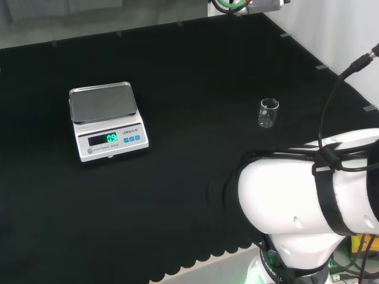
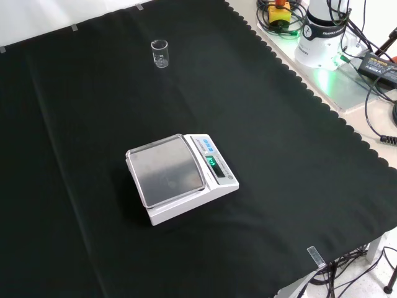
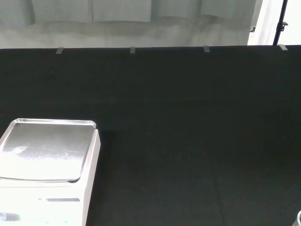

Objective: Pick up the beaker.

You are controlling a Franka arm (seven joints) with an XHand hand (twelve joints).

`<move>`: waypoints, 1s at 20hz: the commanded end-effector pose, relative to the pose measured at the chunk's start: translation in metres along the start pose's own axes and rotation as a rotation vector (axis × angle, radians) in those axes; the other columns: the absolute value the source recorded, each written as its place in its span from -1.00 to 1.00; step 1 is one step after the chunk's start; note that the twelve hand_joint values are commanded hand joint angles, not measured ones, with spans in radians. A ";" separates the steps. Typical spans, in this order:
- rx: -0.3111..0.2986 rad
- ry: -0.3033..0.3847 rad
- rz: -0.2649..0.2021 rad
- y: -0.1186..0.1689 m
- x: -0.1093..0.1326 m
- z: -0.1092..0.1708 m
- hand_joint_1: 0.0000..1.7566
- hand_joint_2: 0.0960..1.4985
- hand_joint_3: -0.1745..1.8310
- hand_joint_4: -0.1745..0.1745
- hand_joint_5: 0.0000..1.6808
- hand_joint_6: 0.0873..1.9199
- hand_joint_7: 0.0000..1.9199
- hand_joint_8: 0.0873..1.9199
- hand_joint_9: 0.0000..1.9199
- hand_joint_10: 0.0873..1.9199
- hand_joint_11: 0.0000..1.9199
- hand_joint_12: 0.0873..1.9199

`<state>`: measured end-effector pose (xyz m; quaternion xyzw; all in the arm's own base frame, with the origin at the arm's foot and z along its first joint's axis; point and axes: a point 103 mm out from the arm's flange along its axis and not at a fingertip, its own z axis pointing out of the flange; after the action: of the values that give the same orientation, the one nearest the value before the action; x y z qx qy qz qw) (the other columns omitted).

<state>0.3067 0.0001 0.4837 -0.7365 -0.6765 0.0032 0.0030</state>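
**Clear beaker standing alone, upright on the cloth**

Glass or clear plastic, we can't tell which: the beaker is standing upright on the black cloth, long axis vertical, open mouth pointing up, base sitting flat. We are seeing it right of centre in the head view, just above the arm's big white link, and well apart from the scale, which is sitting far over at the left. In the front view the beaker is showing near the top, left of centre, with the scale lower down in the middle of the cloth, well apart from it.

We cannot tell how the hand is standing, spread or curled. We are seeing nothing touching the beaker.

Beaker look: small, transparent, cylindrical, rim catching the light as a pale ring; faint white markings are showing on its wall in the front view, too small to read. We are making out nothing inside it.

The scale is white with a bare metal pan and a lit green display. In the wrist view we are seeing that scale close up, pan bare, with the cloth stretching off behind it.
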 end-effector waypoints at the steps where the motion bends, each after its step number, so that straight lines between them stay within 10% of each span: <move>1: -0.023 0.001 -0.007 -0.002 -0.002 0.000 -0.84 0.20 -0.75 -0.26 -0.71 -1.00 -0.99 -0.36 -0.94 -0.17 -0.96 0.56; 20: -0.029 -0.068 0.097 0.012 -0.058 0.090 -0.85 0.20 -0.74 -0.26 -0.70 -1.00 -1.00 -0.29 -0.93 -0.19 -0.97 0.57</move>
<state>0.2972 -0.0371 0.4369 -0.7501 -0.6612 -0.0029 -0.0125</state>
